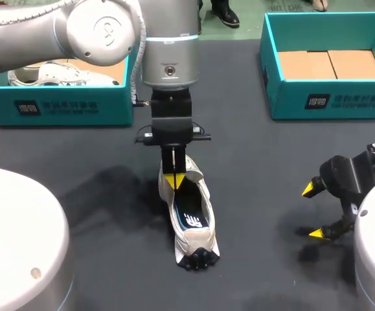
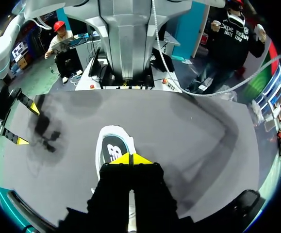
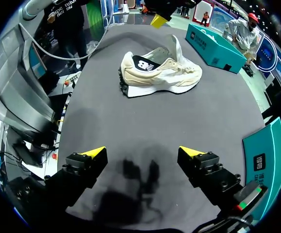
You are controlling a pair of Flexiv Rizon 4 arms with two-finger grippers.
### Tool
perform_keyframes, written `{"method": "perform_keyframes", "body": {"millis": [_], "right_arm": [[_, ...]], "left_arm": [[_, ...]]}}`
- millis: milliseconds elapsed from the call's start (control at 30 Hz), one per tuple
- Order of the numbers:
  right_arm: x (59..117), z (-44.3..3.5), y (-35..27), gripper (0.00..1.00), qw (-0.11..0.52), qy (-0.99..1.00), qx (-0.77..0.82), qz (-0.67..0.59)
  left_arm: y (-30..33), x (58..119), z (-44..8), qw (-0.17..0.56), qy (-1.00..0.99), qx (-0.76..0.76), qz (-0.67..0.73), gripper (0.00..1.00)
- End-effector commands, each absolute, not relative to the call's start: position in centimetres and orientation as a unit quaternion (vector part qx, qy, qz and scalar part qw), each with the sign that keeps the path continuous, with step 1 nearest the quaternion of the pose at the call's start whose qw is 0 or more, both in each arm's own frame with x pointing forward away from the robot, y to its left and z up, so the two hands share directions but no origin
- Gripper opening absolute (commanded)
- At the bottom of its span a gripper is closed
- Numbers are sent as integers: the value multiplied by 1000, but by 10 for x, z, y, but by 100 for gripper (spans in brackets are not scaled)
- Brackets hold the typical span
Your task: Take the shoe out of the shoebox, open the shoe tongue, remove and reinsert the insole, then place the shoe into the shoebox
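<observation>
- Lying on the dark surface, the shoe sits near the middle, well apart from both boxes, upright on its sole.
- Its long axis runs near to far: black heel tread at the near end, toe at the far end, tongue standing up, insole showing in the opening.
- The left end effector hangs straight over the far half of the shoe, much nearer than the other; its yellow tips are pressed together.
- The right wrist view shows a gap between those tips and the tongue's top, so I judge it holds nothing.
- The right end effector is well to the shoe's right, spread wide and empty.
- The left shoebox, far left, holds another shoe; the right shoebox, far right, shows brown card inside.
</observation>
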State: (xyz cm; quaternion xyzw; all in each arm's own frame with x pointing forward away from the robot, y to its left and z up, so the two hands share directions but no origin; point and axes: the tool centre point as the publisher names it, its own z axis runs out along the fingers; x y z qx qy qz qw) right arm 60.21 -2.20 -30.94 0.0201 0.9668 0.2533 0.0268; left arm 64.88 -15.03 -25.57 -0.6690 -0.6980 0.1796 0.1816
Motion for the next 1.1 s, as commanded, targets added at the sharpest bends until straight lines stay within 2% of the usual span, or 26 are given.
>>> {"method": "perform_keyframes", "body": {"millis": [33,200,567,800,1100], "right_arm": [[599,-309,-22,100,29,967,21,253],[599,-309,-22,100,29,967,21,253],[599,-309,-22,100,29,967,21,253],[599,-309,-22,100,29,967,21,253],[599,-309,-22,100,29,967,21,253]], "left_arm": [[-159,642,-265,192,-694,-677,155,0],[-158,638,-288,212,-668,-692,172,0],[-153,638,-280,200,-668,-696,170,0],[-167,622,-316,196,-648,-722,147,0],[-169,614,-331,204,-632,-739,114,0]]}}
